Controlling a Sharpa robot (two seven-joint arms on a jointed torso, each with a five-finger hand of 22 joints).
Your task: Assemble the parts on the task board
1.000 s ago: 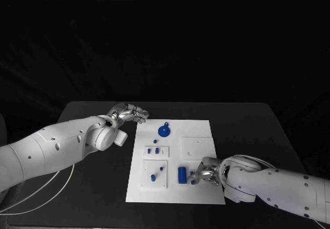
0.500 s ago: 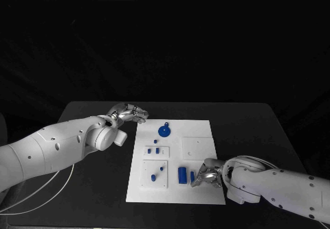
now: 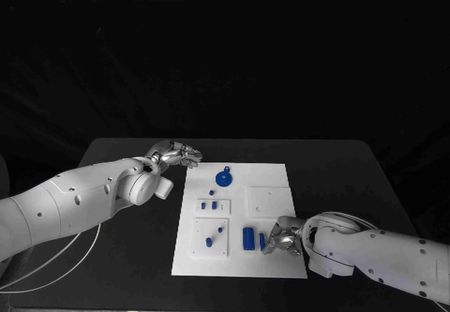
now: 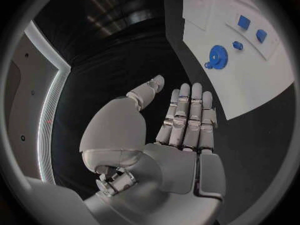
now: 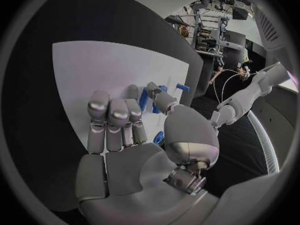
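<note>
Right hand over task board near right, fingers touching small blue part, grip unclear, left hand flat, empty, fingers together

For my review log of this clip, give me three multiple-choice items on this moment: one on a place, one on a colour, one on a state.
1. Where is the left hand?
A. over the table beside the task board's far left corner
B. on the board's near edge
C. on the round part

2. What colour is the round gear-like part?
A. red
B. blue
C. grey

3. What is the left hand doing?
A. gripping a part
B. pressing the board
C. holding nothing, fingers extended

Answers: 1 A, the head view shows it off the board by that corner; 2 B, it is blue on the white board; 3 C, the left wrist view shows an empty palm.
</note>
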